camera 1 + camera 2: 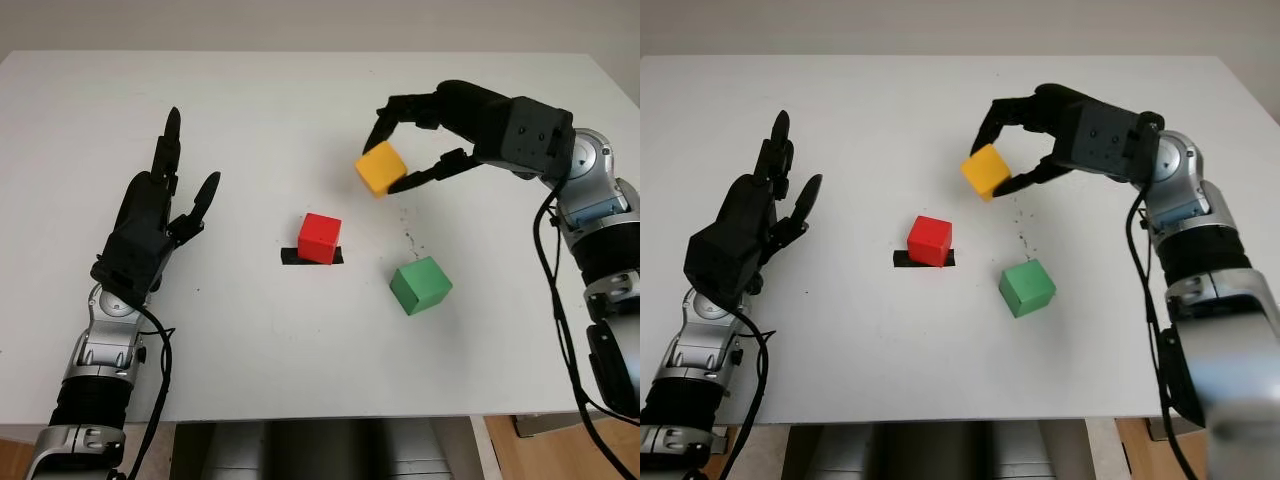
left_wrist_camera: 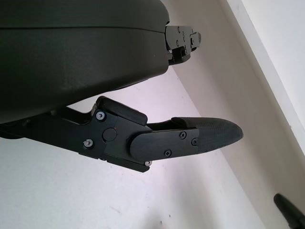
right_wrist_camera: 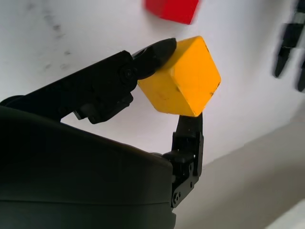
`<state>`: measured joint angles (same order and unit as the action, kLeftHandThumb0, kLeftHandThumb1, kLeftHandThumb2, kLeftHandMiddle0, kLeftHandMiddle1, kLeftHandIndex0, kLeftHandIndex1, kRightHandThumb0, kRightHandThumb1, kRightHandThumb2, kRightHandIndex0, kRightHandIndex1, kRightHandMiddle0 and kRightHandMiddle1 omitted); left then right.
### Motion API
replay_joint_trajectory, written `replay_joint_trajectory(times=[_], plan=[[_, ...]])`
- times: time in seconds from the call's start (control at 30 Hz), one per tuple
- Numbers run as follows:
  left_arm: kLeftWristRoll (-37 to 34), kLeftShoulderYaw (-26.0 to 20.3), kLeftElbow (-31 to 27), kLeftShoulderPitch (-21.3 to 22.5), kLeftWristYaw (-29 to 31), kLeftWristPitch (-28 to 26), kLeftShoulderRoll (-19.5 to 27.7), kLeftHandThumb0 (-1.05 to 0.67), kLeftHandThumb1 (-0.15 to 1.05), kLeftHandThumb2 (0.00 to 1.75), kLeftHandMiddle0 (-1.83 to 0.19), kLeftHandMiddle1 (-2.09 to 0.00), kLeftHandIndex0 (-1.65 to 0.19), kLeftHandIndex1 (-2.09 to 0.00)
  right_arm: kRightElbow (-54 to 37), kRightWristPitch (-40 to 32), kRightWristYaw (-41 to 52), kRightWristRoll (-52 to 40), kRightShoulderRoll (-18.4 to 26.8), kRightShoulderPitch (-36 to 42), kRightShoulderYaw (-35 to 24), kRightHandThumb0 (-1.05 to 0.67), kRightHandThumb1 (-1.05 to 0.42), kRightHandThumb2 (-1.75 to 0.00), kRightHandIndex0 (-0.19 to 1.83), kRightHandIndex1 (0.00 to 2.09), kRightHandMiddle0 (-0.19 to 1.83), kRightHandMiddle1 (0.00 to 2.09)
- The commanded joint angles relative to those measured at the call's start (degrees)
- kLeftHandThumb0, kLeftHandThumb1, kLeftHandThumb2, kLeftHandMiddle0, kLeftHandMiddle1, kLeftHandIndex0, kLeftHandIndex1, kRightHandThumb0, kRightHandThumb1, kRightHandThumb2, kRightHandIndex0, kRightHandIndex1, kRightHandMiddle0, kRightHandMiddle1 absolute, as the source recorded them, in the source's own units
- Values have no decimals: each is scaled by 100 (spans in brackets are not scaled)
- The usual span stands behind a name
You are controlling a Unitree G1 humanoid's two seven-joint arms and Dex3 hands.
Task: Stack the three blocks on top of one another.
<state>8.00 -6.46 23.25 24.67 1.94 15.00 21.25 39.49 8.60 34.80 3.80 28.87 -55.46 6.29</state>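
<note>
Right black robot hand (image 1: pixel 405 150) pinches the tilted yellow wooden cube (image 1: pixel 380 168), lifted beyond the red cube (image 1: pixel 320 237). Left hand (image 1: pixel 150 225) is open, well left of the red cube.

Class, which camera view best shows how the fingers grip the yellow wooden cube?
The right wrist view: the yellow wooden cube fills the middle, pinched between the right hand's black fingers. Both eye views show it smaller, lifted above the white table. The left wrist view gives nothing of it.
</note>
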Motion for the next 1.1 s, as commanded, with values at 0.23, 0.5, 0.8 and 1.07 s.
replay_joint_trajectory(times=[0.23, 0.5, 0.8, 1.07], plan=[[-38, -22, -94, -137, 15, 26, 44, -75, 105, 50, 7, -5, 12, -5, -2065, -2463, -205, -837, -776, 1029, -296, -42, -97, -5, 6, 1, 25, 169], [-88, -16, -124, -136, 35, 0, 18, -75, 105, 51, 8, -5, 12, -5, -2566, -2728, -234, -1033, -1109, 1518, -228, -48, -95, -5, 9, 5, 30, 170], [-37, -9, -160, -172, -44, 11, 23, -75, 105, 51, 8, -6, 12, -6, -2409, -2766, -345, -851, -1177, 1579, -104, -46, -95, -5, 13, 7, 32, 169], [-34, 23, -154, -174, -1, -5, 38, -78, 105, 51, 10, -5, 14, -5, -2174, -2760, -502, -691, -1221, 1547, -58, -44, -95, -5, 12, 6, 30, 166]])
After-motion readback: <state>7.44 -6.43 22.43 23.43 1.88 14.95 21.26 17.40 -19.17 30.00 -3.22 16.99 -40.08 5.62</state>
